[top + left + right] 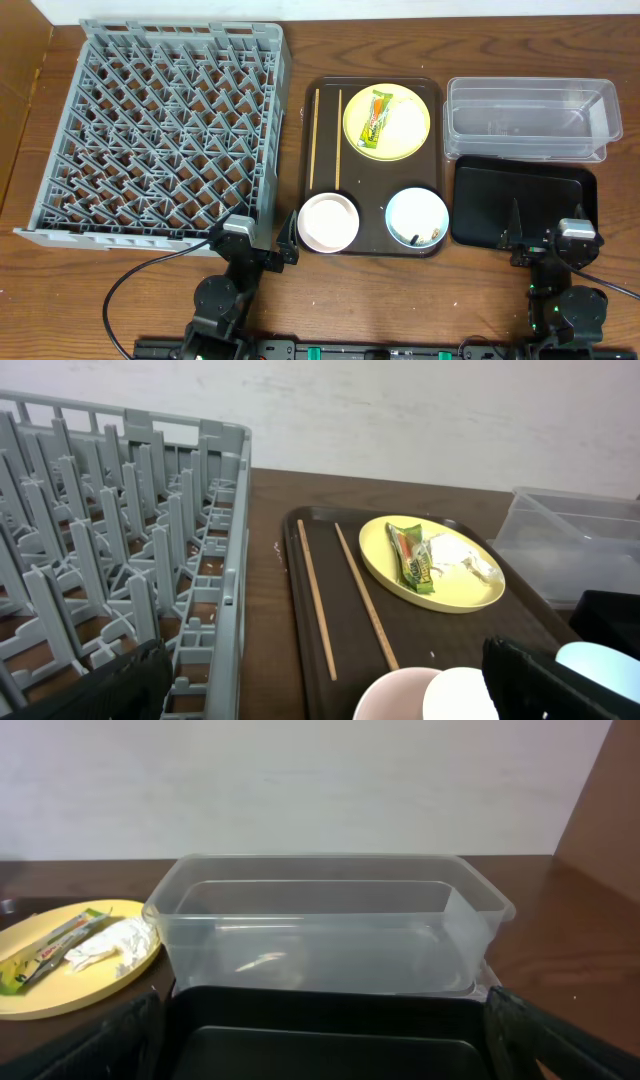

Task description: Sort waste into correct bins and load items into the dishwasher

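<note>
The square grey plastic dish rack (160, 130), a dense grid of upright pegs, fills the left of the wooden table (295, 60). Just beside it lies the smooth dark brown serving tray (370, 180) with rounded corners.

At the tray's back right sits the round yellow plate (410, 115). A glossy green-and-yellow snack wrapper (376, 122) lies lengthwise across it, and a small crumpled white paper (462, 556) touches the wrapper. 2 thin wooden chopsticks (316, 140) lie straight and parallel along the tray's left side. At the tray's front stand a white bowl (303, 222) and a light blue bowl (405, 210), the blue one holding a few small brown and dark bits.

Right of the serving tray, a clear plastic rectangular tub (530, 118) stands at the back. A shallow matte black tray (525, 195) lies just in front of it.

The left gripper (248, 232) sits near the rack's front right corner, its fingers spread wide apart. The right gripper (555, 225) sits at the black tray's near edge, its fingers likewise spread wide.
</note>
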Controlling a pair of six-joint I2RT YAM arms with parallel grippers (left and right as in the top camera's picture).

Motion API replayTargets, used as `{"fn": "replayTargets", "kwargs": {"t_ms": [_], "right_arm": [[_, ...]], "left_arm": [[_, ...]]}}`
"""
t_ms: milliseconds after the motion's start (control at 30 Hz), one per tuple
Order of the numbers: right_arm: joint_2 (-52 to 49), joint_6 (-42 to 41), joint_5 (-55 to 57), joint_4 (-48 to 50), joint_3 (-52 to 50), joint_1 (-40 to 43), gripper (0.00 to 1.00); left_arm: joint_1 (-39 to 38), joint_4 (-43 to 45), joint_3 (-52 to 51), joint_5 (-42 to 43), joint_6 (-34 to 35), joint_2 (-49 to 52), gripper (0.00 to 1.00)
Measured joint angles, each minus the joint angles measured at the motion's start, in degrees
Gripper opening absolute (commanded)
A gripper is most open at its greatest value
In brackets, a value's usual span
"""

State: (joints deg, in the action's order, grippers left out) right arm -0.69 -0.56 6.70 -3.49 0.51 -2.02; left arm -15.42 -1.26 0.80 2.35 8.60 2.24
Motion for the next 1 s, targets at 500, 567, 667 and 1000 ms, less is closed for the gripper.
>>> {"fn": "replayTargets", "kwargs": {"t_ms": [500,567,667,1000], "right_arm": [[0.0,0.0,-9.2,2.9,0.0,0.0,0.99],[0.0,0.0,-11.7,2.9,0.1,0.0,0.99],[-0.2,0.0,-15.1,2.7,1.1,0.0,0.99],[-17.4,-2.6,-21.1,-3.3,21.1,0.0,0.99]], "left_arm": [[0.0,3.0,-0.3,-0.4,0.0,0.0,0.99],[0.0,5.9,-0.3,-0.5,0.0,0.0,0.99],[0.0,7.1,-0.3,-0.9,0.0,0.0,0.99],[0.0,-1.9,13.3,-1.0,0.0,8.3,0.99]]}}
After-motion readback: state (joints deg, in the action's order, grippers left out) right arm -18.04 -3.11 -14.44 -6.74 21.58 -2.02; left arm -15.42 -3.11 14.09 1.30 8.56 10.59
